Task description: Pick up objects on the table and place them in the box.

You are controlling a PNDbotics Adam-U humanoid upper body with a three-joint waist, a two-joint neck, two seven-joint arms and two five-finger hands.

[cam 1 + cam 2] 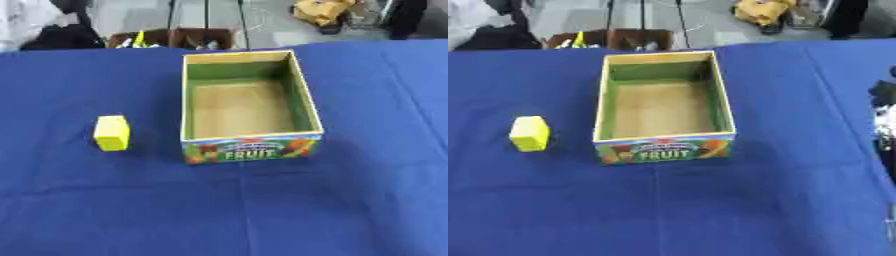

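Observation:
A small yellow block [112, 132] lies on the blue tablecloth, to the left of the box and apart from it. The open cardboard box [302, 92] stands in the middle of the table, with green inner walls, a bare brown floor and a colourful "FRUIT" label on its near side. Nothing shows inside it. A blurred black and silver part of my right hand [885, 120] pokes in at the right edge of the right eye view, well to the right of the box. My left hand shows in neither view.
The blue cloth [245, 210] covers the whole table. Beyond the far edge, on the floor, stand a brown carton with items [175, 37], dark bags [61, 35] and a yellow object [322, 10].

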